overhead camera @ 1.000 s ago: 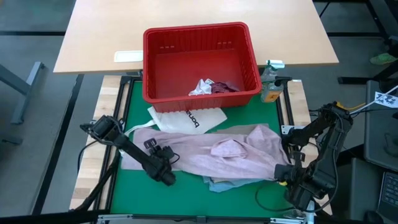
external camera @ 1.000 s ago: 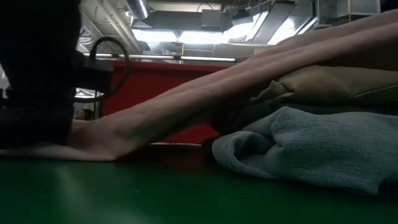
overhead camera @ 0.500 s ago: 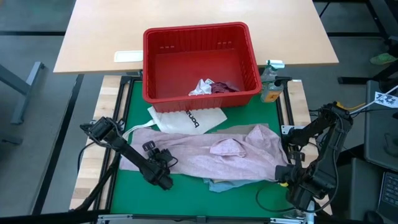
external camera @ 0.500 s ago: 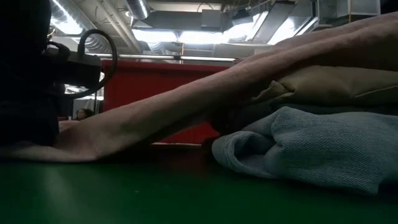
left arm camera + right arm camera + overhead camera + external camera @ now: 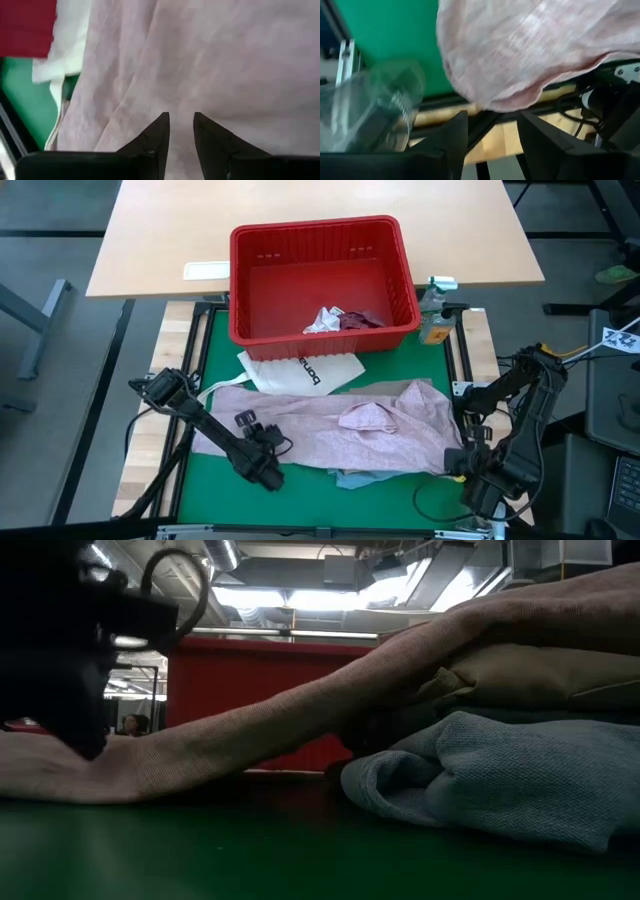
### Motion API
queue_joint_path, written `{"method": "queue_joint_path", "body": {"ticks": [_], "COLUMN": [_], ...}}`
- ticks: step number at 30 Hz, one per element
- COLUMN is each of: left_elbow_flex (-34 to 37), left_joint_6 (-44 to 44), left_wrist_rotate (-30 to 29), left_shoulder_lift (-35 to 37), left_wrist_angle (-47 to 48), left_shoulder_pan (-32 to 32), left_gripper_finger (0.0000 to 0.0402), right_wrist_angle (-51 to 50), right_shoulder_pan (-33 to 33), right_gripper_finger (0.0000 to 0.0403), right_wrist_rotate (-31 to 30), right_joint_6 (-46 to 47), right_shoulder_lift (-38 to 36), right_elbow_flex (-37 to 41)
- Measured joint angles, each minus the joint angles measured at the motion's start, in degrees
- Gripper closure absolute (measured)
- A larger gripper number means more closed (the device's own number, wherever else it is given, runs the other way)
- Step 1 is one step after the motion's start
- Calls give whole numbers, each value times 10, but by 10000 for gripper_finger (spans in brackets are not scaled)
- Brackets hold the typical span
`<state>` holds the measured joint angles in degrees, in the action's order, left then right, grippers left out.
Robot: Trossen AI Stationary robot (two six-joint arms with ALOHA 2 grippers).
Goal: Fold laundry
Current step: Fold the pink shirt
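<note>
High view: mottled pink cloth garment (image 5: 370, 430) spread across green tabletop (image 5: 310, 500), mid-spreading.

Left wrist view: left pincer (image 5: 181, 131) slightly parted above fabric, holding nothing.

Right wrist view: right pincer (image 5: 492, 132) open, hem released. Next: regrip an edge.

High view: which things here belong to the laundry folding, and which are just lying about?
Part of the job:
- mottled pink cloth garment, spread across the green mat
- light blue cloth piece, under its near edge
- small white and maroon cloth pieces, inside the basket
- red slotted plastic basket

Lying about:
- white tote bag with black lettering
- small bottle beside the basket
</note>
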<state>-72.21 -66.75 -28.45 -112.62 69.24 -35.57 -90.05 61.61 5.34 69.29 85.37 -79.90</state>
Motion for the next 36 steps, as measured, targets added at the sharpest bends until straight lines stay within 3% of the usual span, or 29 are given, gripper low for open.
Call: {"method": "queue_joint_path", "body": {"ticks": [4,7,17,23,36], "left_elbow_flex": [-41,-71,-163,-170,-170], "left_joint_6": [41,45,45,62,409], "left_wrist_rotate": [-8,-35,-133,-196,-79], "left_shoulder_lift": [0,0,0,1,1], "left_wrist_angle": [19,24,11,-74,-356], "left_shoulder_pan": [1,1,21,52,125], "left_gripper_finger": [318,318,318,317,237], "right_wrist_angle": [0,0,0,0,4], "right_shoulder_pan": [-29,-59,-178,-235,-276], "right_gripper_finger": [232,232,233,233,233], "right_wrist_rotate": [55,58,-3,-45,-75], "right_joint_6": [-38,-78,-226,-278,-293], "right_shoulder_lift": [0,-1,-19,-28,-28], "right_elbow_flex": [0,0,0,0,0]}}
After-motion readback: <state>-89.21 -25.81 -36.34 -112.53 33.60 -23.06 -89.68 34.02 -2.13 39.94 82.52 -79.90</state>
